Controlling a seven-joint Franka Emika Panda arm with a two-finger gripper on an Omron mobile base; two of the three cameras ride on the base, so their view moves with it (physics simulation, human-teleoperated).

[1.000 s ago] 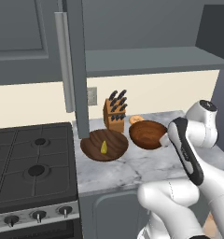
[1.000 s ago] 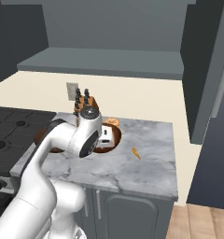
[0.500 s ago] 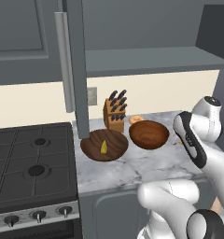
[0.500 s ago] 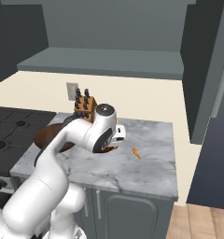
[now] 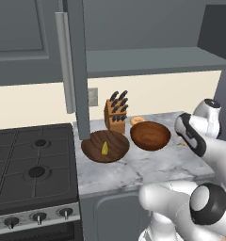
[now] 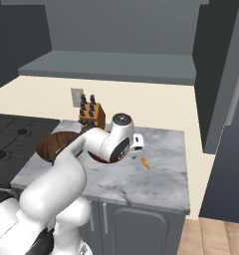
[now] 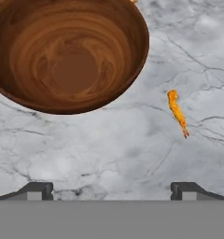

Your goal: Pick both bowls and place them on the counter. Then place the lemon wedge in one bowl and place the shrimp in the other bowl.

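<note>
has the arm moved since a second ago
Yes. In the right base view its wrist has swung right, away from the knife block, and now hangs past the reddish bowl toward the shrimp.

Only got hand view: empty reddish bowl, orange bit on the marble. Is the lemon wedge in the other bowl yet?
Observer: Yes. The lemon wedge lies inside the dark brown bowl, which sits left of the reddish bowl in the left base view.
Operator: Anything standing behind them?
Observer: A knife block stands just behind the two bowls.
</note>
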